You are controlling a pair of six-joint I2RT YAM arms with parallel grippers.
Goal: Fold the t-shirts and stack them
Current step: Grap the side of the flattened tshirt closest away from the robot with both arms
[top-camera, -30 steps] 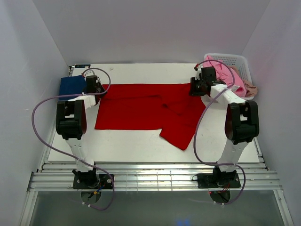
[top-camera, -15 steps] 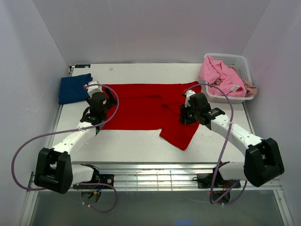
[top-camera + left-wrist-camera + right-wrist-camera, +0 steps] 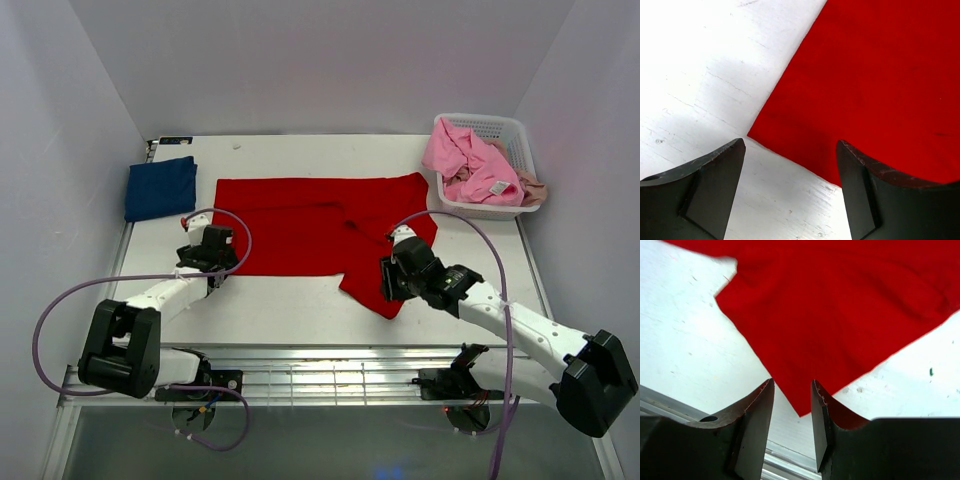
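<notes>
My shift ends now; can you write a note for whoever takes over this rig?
Left gripper: jaws wide open above the near-left corner of the red t-shirt, holding nothing.
Right gripper: jaws narrowly apart over its near-right point, nothing gripped.
Red t-shirt folded in half lengthwise in the middle; navy t-shirt folded at far left; pink t-shirt heaped in the basket.
Left: fold red, stack it, then the basket's shirts.

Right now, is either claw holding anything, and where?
Nothing seems held. The left gripper gapes around the near-left corner of the red t-shirt; the right gripper straddles its near-right tip, unclamped.
</notes>
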